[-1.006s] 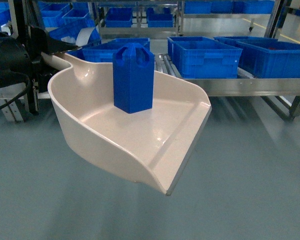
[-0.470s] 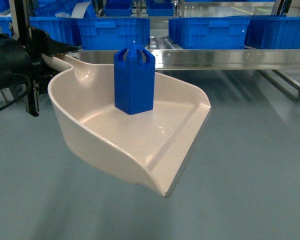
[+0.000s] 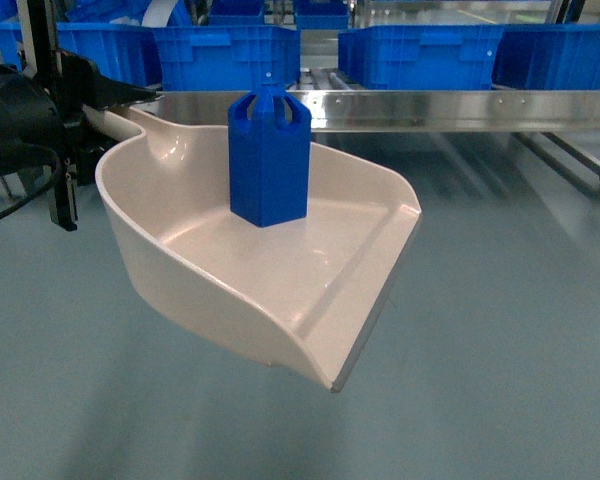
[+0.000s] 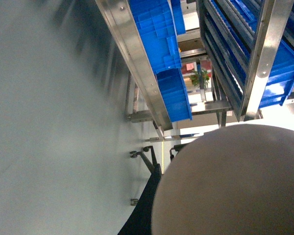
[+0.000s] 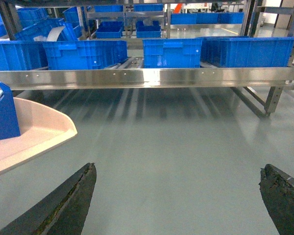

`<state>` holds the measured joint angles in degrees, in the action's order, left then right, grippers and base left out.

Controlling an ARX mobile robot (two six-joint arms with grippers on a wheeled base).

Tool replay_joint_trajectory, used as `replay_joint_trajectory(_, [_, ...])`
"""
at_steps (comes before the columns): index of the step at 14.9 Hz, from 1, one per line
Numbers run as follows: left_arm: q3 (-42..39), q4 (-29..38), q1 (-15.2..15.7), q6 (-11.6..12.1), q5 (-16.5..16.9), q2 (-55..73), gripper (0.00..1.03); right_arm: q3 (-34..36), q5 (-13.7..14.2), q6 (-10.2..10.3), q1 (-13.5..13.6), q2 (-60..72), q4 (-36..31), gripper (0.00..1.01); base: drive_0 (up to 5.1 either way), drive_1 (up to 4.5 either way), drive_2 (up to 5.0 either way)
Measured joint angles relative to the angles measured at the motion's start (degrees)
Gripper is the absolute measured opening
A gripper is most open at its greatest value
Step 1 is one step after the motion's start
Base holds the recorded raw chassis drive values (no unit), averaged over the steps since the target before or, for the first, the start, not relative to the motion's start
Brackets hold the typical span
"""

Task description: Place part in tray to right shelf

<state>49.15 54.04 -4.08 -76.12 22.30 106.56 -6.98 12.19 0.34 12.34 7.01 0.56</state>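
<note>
One part stands upright in the tray, about midway between the stub handle and the open front lip, and I judge that is why it sits steady: the raised rim curves round it there. My left pincer is at that handle at the left edge of the head view, carrying the tray out in the air above the grey floor, and its dark fingers are in view, clamped on the handle. My right pincer is released, its two dark fingers spread wide with only floor between them, kept free for lifting the part, I judge. The right shelf runs across ahead, blue crates on it behind the steel rail, well apart from the tray.
</note>
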Motion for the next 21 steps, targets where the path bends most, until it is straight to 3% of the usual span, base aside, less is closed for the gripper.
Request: replay_joint_trajectory(21, [0.00, -0.13, -0.07, -0.02, -0.02, 0.00, 0.12, -0.02, 0.04, 0.00, 0.02, 0.00, -0.04, 0.98, 0.0, 0.00, 0.0])
